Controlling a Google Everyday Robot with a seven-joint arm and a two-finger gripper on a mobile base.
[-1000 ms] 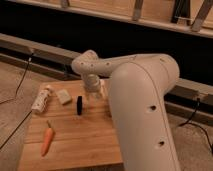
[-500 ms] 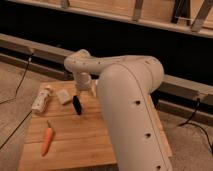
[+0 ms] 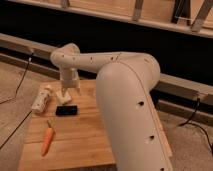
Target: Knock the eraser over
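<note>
The eraser [image 3: 66, 110] is a small black block lying flat on its long side on the wooden table [image 3: 80, 145], left of the middle. My gripper [image 3: 69, 89] hangs from the white arm [image 3: 125, 95] just above and behind the eraser, close to the pale whitish block [image 3: 62, 96]. The gripper holds nothing that I can see.
A small white bottle [image 3: 41, 99] lies at the table's left edge. An orange carrot [image 3: 47, 140] lies near the front left. My big white arm covers the right half of the table. Cables run over the floor on both sides.
The eraser stood upright and tilted before; now it lies flat and a little farther left. My gripper has swung left over it, towards the pale block.
</note>
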